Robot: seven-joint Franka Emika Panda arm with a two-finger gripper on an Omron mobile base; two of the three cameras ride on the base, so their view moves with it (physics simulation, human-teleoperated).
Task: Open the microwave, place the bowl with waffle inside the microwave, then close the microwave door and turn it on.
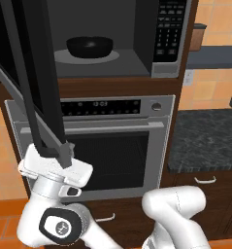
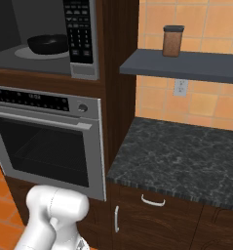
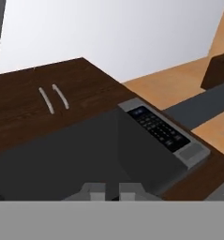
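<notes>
Your small black round bowl (image 1: pixel 90 46) is sitting inside the wide black and grey microwave (image 1: pixel 137 44), its dark glass door (image 1: pixel 27 78) is hanging open, and your pincer (image 3: pixel 112 191) is pressing nearly together, so you are needing to shut it and start it.

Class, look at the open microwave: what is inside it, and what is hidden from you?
Inside the microwave a black bowl sits on the round plate. The bowl's rim hides its contents, so no waffle can be confirmed. The open door covers the cavity's left side.
</notes>
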